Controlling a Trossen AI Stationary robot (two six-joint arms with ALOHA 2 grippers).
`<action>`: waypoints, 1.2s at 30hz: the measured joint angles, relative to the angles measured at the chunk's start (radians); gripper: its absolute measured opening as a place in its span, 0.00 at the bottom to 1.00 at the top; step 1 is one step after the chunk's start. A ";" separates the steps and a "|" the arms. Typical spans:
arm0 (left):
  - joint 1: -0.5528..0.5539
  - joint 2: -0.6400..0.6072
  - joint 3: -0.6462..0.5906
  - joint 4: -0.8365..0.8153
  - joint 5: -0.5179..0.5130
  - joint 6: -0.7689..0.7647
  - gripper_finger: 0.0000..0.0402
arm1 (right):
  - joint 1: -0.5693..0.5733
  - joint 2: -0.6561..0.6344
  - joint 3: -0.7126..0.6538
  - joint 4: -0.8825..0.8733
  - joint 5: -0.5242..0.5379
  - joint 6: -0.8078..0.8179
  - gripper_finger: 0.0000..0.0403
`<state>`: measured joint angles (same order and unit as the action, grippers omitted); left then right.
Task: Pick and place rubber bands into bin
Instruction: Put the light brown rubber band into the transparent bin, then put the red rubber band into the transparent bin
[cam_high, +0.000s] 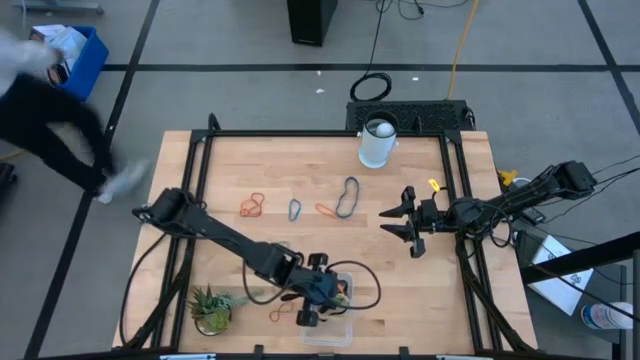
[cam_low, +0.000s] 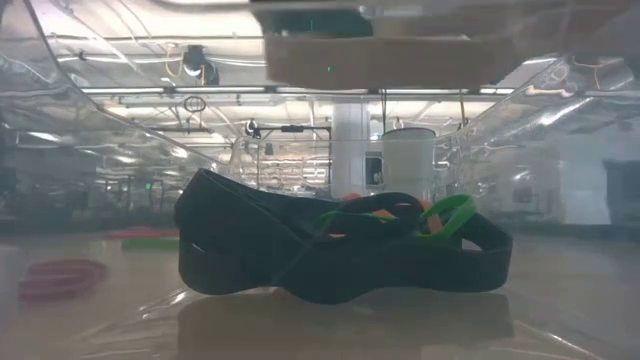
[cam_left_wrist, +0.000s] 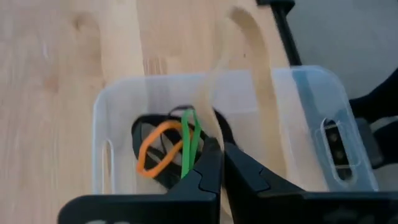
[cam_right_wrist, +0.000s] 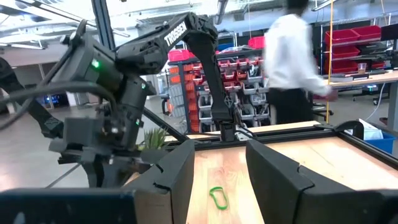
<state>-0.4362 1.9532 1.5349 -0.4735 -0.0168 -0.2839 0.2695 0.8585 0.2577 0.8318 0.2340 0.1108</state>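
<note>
The clear bin (cam_high: 336, 322) stands at the table's near edge. In it lie a wide black band (cam_low: 340, 250), an orange band (cam_left_wrist: 157, 148) and a green band (cam_left_wrist: 188, 142). My left gripper (cam_left_wrist: 217, 148) is shut and slants down above the bin, a tan band between its tips. More rubber bands lie on the wood: orange (cam_high: 252, 206), blue (cam_high: 295, 209), a dark one (cam_high: 347, 197) and a reddish one (cam_high: 280, 313). My right gripper (cam_high: 395, 222) waits at the right, open, with nothing between its fingers. My left gripper comes at the bin's pile from above, slanting down. Its shut fingertips (cam_left_wrist: 210, 152) hold the tan band above the green band.
A white cup (cam_high: 378, 142) stands at the far edge and a small green plant (cam_high: 210, 308) at the near left, close to the bin. A person (cam_high: 45, 110) moves past the table's far left corner, near a blue crate (cam_high: 82, 48). Bare wood lies between the loose bands and the bin.
</note>
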 joint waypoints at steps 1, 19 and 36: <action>0.001 0.005 0.000 -0.005 0.001 0.000 0.04 | 0.000 0.000 0.000 0.000 0.000 0.000 0.35; 0.006 0.009 -0.001 -0.203 -0.084 -0.080 0.06 | 0.000 0.000 0.000 -0.021 0.000 0.000 0.35; 0.032 0.009 -0.001 -0.096 -0.123 -0.175 0.26 | 0.000 0.000 0.000 -0.021 0.000 0.000 0.35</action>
<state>-0.4046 1.9625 1.5337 -0.5697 -0.1402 -0.4591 0.2695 0.8585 0.2577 0.8105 0.2337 0.1108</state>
